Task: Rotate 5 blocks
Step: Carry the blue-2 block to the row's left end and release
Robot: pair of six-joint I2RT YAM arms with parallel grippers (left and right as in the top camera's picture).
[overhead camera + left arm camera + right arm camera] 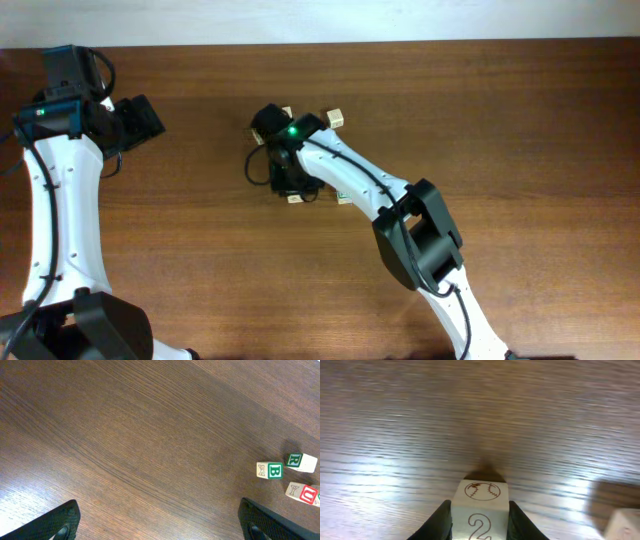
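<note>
A pale wooden block (pixel 481 491) with a brown baseball drawing on one face and a "2" on another sits between the black fingers of my right gripper (pixel 480 509), which is shut on it. From overhead, my right gripper (pixel 285 165) hangs over the cluster of blocks and hides most of it. Pale blocks peek out at its edges: some (pixel 334 118) behind it and some (pixel 295 198) in front. My left gripper (pixel 140 118) stands wide open at the far left, away from the blocks, with nothing between its fingers (pixel 62 521).
The left wrist view shows three cubes at its right edge: a green "B" cube (pixel 270 470), a green "R" cube (pixel 300 461) and a red "U" cube (pixel 305 494). A corner of another pale cube (pixel 625 525) lies right of the held block.
</note>
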